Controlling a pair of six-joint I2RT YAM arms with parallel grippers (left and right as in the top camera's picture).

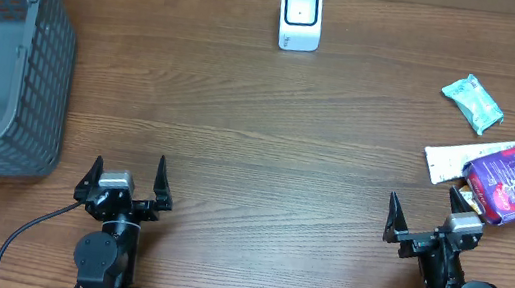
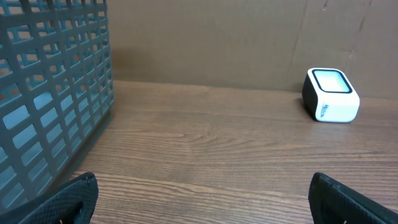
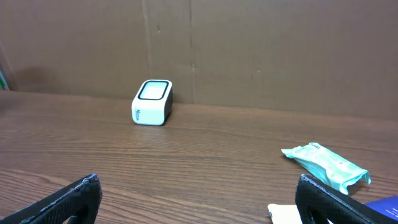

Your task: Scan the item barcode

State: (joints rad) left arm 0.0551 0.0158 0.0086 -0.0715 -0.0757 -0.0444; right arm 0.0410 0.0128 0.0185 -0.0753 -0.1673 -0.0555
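Left gripper and right gripper spread, empty; grey basket far left, white scanner behind, purple packet beside right.

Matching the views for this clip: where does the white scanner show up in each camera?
Overhead: scanner at top centre, near the table's far edge.
Left wrist: scanner on the right side, at mid-height.
Right wrist: scanner left of centre, at mid-height.
Shared landmark: the table; its far edge runs just behind the scanner in all three views.
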